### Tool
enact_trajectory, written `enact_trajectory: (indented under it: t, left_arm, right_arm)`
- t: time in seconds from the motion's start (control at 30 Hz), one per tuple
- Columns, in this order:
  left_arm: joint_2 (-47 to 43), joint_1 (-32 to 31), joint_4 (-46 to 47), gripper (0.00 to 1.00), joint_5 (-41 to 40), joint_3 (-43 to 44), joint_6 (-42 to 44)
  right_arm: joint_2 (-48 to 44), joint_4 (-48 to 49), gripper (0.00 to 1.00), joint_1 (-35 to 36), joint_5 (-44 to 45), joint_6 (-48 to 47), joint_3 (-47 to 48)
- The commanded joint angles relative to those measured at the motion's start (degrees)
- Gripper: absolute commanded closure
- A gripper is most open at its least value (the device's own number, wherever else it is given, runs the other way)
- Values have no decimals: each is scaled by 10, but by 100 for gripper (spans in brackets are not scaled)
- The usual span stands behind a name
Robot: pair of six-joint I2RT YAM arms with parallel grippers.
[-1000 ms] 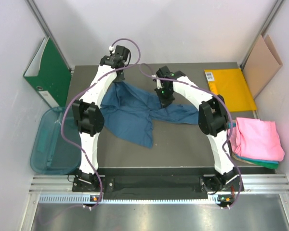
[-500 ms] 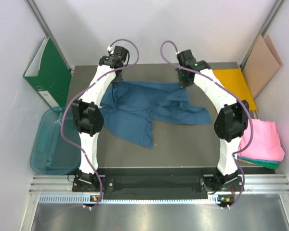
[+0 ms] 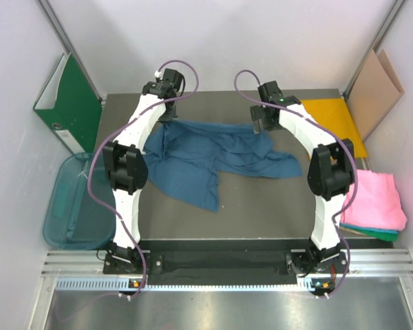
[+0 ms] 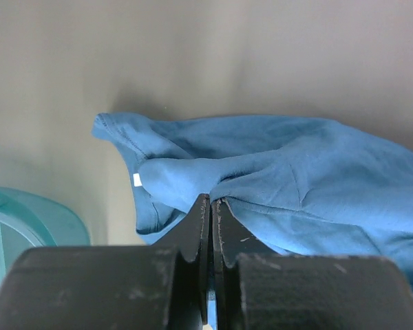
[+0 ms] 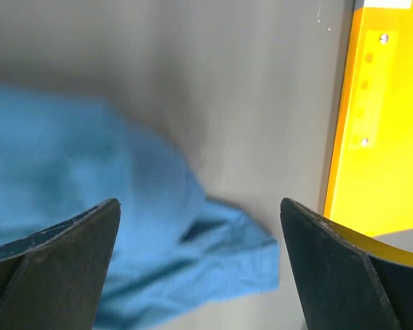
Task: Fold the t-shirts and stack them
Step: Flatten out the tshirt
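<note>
1. Left of the yellow envelope [image 3: 334,124], the dark blue t-shirt [image 3: 206,155] lies crumpled and only half spread on the table [image 3: 261,206]. A fold begun now would probably trap the wrinkles and the bunched near flap.
2. Well to the envelope's left, the left gripper [image 4: 210,201] is pinched tight on a ridge of the shirt's far edge. If that arm pulls alone, the cloth may drag and twist toward it instead of stretching flat.
3. Just left of the envelope, the right gripper [image 5: 199,206] stands wide open and holds nothing, above the shirt's far right corner. A grasp there could miss the thin hem or catch two layers at once. The wrist view is blurred, so I cannot tell its height.
4. A long pull toward the envelope might drag cloth onto it or snag on its edge.
5. On the envelope's near side, the pink t-shirt [image 3: 375,199] rests folded on the teal-green t-shirt [image 3: 372,232]. A sloppy carry could knock this stack askew.
</note>
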Motion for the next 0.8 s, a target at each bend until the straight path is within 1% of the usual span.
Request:
enact_trajectory:
  t: [0.0,0.07,0.1,0.13,0.17,0.2,0.23,0.27,0.3,0.33,0.4,0.43,0.5,0.53,0.6,0.63,0.67,0.77]
  left_arm:
    - [-15,1,12,100,4,-1,-5]
    - [-14,1,12,100,4,-1,-4]
    - [-13,1,12,100,5,-1,-3]
    - [-11,1,12,100,6,-2,-4]
    - [-11,1,13,100,8,-3,-4]
    - [-11,0,14,100,9,-6,-5]
    - [-11,1,17,100,14,-6,-4]
    - [-10,0,18,100,16,-8,-5]
    - [-10,0,19,100,20,-12,-5]
    - [-10,0,22,100,23,-13,-4]
    - [-10,0,25,100,25,-19,-2]
    - [-10,-1,27,100,26,-20,0]
    - [-11,-1,33,100,28,-27,2]
    - [-10,-1,34,100,28,-29,5]
    - [-10,-1,36,100,30,-32,7]
    - [-10,0,37,100,30,-33,9]
    - [-10,-1,37,100,30,-34,10]
    - [-10,-1,40,100,31,-35,15]
  right_arm:
    - [-112,29,0,4,-65,3,-25]
    - [-126,11,0,-4,-117,24,-31]
    - [-130,5,0,-11,-164,33,-36]
    - [-137,-5,1,-31,-186,54,-41]
    - [-143,-1,0,-44,-219,62,-64]
    - [-148,5,0,-59,-284,70,-81]
    - [-162,28,0,-94,-318,97,-124]
    - [-167,44,0,-110,-353,111,-148]
    - [-173,62,0,-124,-417,126,-173]
    - [-173,82,5,-143,-437,146,-193]
    - [-170,92,11,-156,-465,159,-236]
    - [-164,104,16,-166,-476,171,-259]
    - [-159,124,24,-172,-507,186,-282]
    - [-158,153,28,-172,-519,201,-301]
    - [-157,181,31,-172,-548,220,-318]
    - [-157,211,37,-171,-560,239,-331]
    - [-156,224,39,-172,-569,249,-336]
    - [-149,258,44,-170,-584,278,-343]
